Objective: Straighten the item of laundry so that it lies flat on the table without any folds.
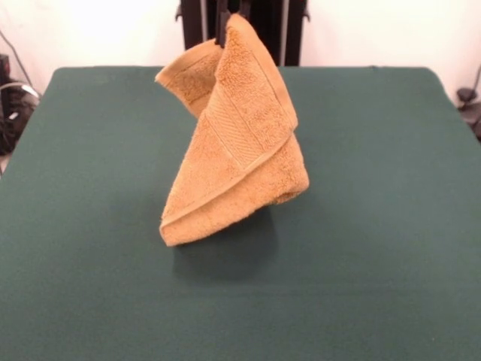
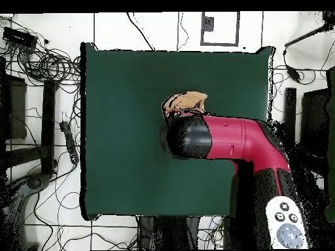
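Front view. The towel (image 1: 234, 139) is seen lifted above the table (image 1: 391, 226), hanging in the centre of the frame from its top corner at the upper edge, where dark gripper (image 1: 233, 11) tips are just visible. The fingers appear clenched on the towel's top corner, since the cloth hangs from that point; the contact itself is hidden by the cloth. The lower edge hangs clear of the green surface, and a shadow lies beneath it at lower centre. The cloth is mustard-tan terry with a looped pile, hemmed edges and a flat woven band running diagonally across the front panel. It is doubled over itself: one flap wraps across the front, and a second corner sticks out to the upper left. The table cover is plain, dark green and smooth.

Step judged: lift in hand, the towel raised so that the folds may fall open. The flap is not yet undone. The next move is judged to call for lowering with a sideways drag, so that the lower edge lands first and the rest is laid out flat.

Overhead view. The red and black arm (image 2: 229, 140) covers most of the towel (image 2: 188, 101); only a tan scrap shows above the black wrist, just right of centre. The gripper is hidden here.
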Controlling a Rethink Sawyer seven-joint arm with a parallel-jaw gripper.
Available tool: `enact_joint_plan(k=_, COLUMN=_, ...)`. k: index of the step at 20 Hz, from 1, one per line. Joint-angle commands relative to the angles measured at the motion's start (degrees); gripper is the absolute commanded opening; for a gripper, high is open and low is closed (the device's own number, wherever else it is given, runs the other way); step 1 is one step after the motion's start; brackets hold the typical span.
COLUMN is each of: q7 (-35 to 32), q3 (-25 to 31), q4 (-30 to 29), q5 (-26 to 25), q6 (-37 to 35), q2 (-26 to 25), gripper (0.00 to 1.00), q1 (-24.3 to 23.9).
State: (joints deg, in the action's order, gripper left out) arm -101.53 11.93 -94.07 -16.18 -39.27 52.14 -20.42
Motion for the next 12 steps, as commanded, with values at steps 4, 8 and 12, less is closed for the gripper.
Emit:
enact_joint_plan(k=4, q7=3.80, q3=6.59, q4=-4.91, q5=2.14, q6=-5.85, q2=-0.39, gripper=0.00, q1=1.02)
enact_joint_plan(k=8, q7=3.97, q3=6.60, q4=-4.80, q5=2.30, q6=-6.42, q2=0.00, gripper=0.00, q1=0.98)
enact_joint_plan(k=12, q7=3.79, q3=6.40, q4=-4.13, q5=2.28, q6=-7.28, q2=0.13, gripper=0.00, q1=1.29)
